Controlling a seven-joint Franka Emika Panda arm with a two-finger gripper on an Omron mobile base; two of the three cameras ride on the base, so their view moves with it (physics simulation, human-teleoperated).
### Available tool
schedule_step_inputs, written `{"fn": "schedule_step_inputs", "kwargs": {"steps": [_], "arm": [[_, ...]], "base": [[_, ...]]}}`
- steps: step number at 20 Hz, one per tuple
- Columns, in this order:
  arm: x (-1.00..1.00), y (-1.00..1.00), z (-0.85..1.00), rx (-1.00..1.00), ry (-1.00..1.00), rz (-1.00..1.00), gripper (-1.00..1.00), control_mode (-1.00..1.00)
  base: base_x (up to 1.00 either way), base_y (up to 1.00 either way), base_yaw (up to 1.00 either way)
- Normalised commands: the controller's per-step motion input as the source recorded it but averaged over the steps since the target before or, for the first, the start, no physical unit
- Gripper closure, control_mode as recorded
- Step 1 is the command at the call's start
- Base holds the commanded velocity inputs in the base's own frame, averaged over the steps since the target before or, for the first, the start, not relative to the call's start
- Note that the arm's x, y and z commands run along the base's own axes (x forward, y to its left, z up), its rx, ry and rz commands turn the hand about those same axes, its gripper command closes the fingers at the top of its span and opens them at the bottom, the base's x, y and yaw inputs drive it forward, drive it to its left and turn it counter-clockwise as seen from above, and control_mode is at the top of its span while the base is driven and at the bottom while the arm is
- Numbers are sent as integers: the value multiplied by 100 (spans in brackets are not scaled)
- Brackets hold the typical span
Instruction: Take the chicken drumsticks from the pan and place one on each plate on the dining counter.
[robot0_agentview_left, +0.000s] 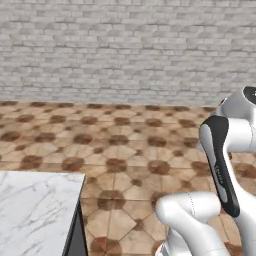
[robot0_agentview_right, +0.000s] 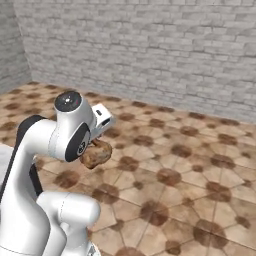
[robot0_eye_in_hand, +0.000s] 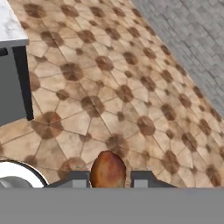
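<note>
Tiled floor (robot0_eye_in_hand: 131, 87) lies open beneath tool (robot0_eye_in_hand: 108, 179) gripping drumstick (robot0_eye_in_hand: 108, 169).

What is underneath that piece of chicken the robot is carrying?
Beneath the chicken drumstick, held in the gripper, lies patterned tile floor. Its underside and lower end are hidden by the fingers and the arm.

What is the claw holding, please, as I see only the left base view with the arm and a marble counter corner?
Observer: The claw is shut on a drumstick, which is plain in the right base view.
Operator: Thank you. Is there a plate beneath it?
Observer: No. In the hand view, floor lies beyond the drumstick, with the counter corner off to one side.
</note>
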Motion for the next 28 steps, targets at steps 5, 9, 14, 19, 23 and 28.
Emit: {"fn": "schedule_step_inputs", "kwargs": {"steps": [5, 9, 14, 19, 23, 28], "arm": [[0, 0, 0, 0, 0, 0, 100, 100], [0, 0, 0, 0, 0, 0, 100, 100], [0, 0, 0, 0, 0, 0, 100, 100], [0, 0, 0, 0, 0, 0, 100, 100], [0, 0, 0, 0, 0, 0, 100, 100], [0, 0, 0, 0, 0, 0, 100, 100]], "base": [[100, 12, 9], [100, 14, 14], [100, 11, 18], [100, 8, 22], [100, 9, 27], [93, 17, 41]]}}
